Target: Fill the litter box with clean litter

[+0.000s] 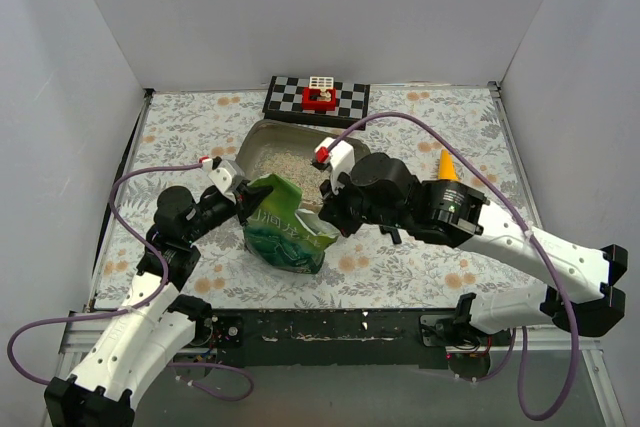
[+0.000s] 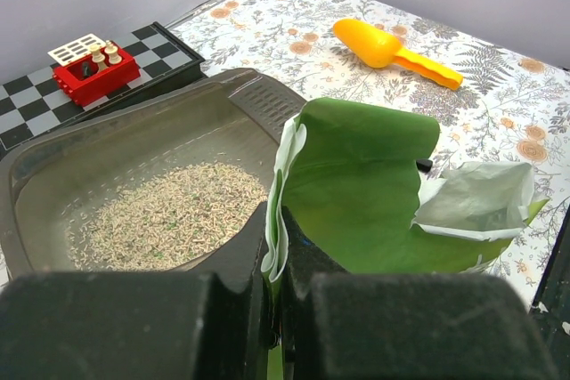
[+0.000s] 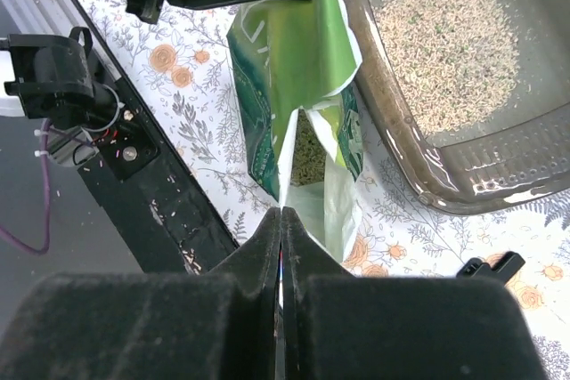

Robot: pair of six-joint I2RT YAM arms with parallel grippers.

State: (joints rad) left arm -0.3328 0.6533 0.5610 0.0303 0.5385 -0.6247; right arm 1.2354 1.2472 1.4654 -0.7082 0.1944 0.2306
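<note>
Now at the litter box [image 1: 258,142]: green bag [image 1: 285,232] pinched from both sides

Sits just above centre of the top view, a shallow grey-brown tray. Holds clean litter [image 2: 169,215] as a thin pale patch over part of the floor, with bare plastic around it up to the sloped walls. Shows nothing else inside.

Just below the tray in the top view: the green bag, crinkled and glossy, upright, mouth open toward the tray's near rim. Shows more granules inside that mouth, at centre of the right wrist view. Cannot tell whether bag and rim touch.

Left of centre in the top view: left gripper [image 2: 274,220], jaws clamped tight on the bag's white-lined edge, seen at bottom centre of the left wrist view. Right of the bag: right gripper [image 3: 280,220], jaws likewise closed narrow on a thin fold of the bag's opposite edge, at bottom centre of its own view.

Farther out, right of the tray and partly behind the right arm in the top view: yellow-orange scoop [image 2: 392,49], lying flat on the floral tablecloth [image 1: 420,267], well apart from the bag. At upper centre, just beyond the tray's far rim: black-and-white checkered board [image 1: 285,97], carrying a small red block [image 1: 320,99] with white pieces on top.
</note>
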